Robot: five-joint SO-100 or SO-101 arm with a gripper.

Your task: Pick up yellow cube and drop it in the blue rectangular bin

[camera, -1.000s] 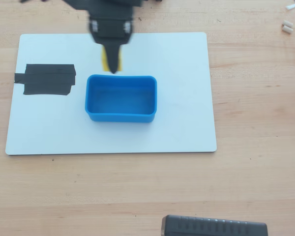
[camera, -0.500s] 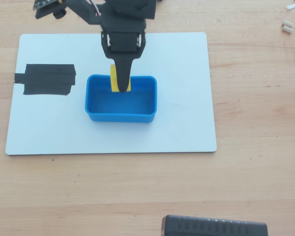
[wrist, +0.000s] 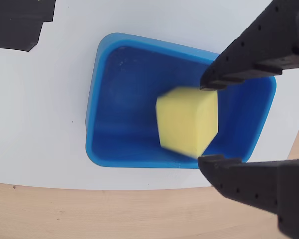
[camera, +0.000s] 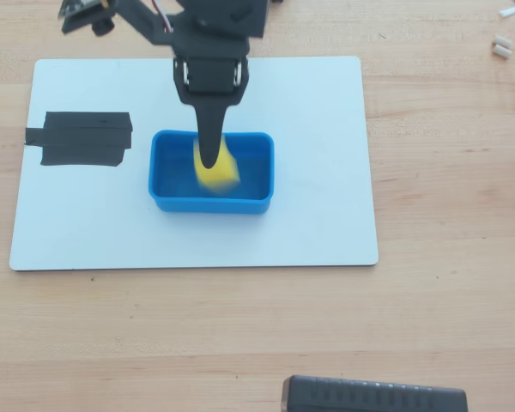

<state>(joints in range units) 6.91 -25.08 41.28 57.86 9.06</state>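
Observation:
The yellow cube [camera: 219,174] is over the inside of the blue rectangular bin [camera: 176,202] and looks motion-blurred in the top view, while the bin is sharp. My gripper [camera: 209,159] hangs straight above the bin, pointing down. In the wrist view the cube [wrist: 184,122] sits just off the tips of the two black fingers [wrist: 239,62], with the bin floor [wrist: 124,94] behind it. The jaws stand apart about as wide as the cube, and the cube seems loose between them. My gripper [wrist: 209,122] is open.
The bin stands on a white board [camera: 326,215] lying on a wooden table. A flat black tape patch [camera: 81,139] is on the board's left, and shows in the wrist view [wrist: 15,22]. A dark device [camera: 373,396] lies at the bottom edge. Small white pieces [camera: 500,47] lie top right.

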